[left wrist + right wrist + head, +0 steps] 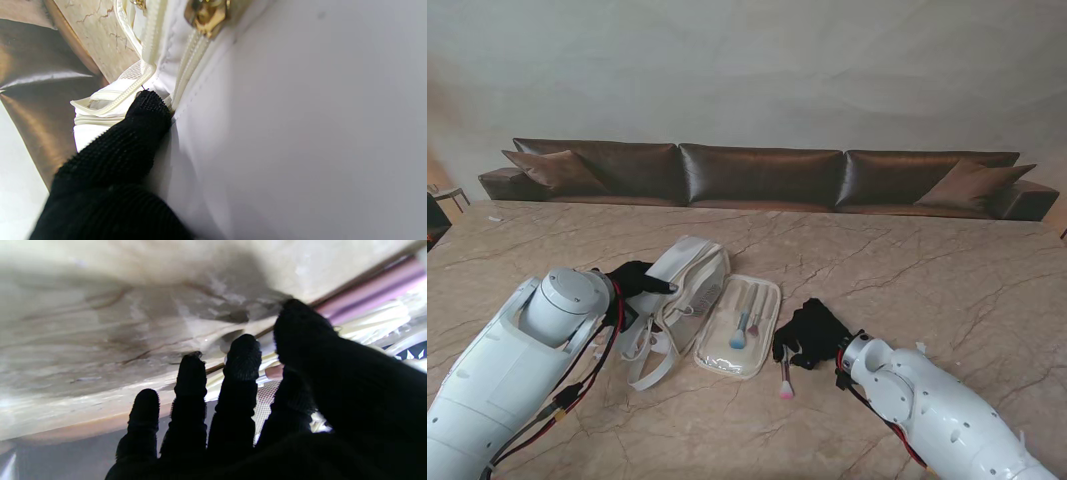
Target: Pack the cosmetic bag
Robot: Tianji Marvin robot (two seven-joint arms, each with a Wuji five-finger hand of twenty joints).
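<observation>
A white cosmetics bag (689, 285) is seen lying open just left of the middle of the stand view, on the marbled tabletop (907, 270), with its straps trailing toward the lower left of the frame. The bag's left flap is gripped by the black-gloved left hand (637, 280); in the left wrist view one gloved finger (143, 116) is pressed against the white wall beside the cream zipper (146, 71), with a gold zipper pull (206, 15) at the top of that frame. A clear pouch (742, 325) holding a blue-tipped brush (740, 335) is laid just to the right of the bag, touching it. A pink-tipped brush (785, 382) is seen at the lower centre, under the fingers of the right hand (812, 332). Whether it is gripped cannot be told; in the right wrist view the fingers (188, 383) are spread over the tabletop. A brown sofa (762, 175) is seen beyond the far edge.
</observation>
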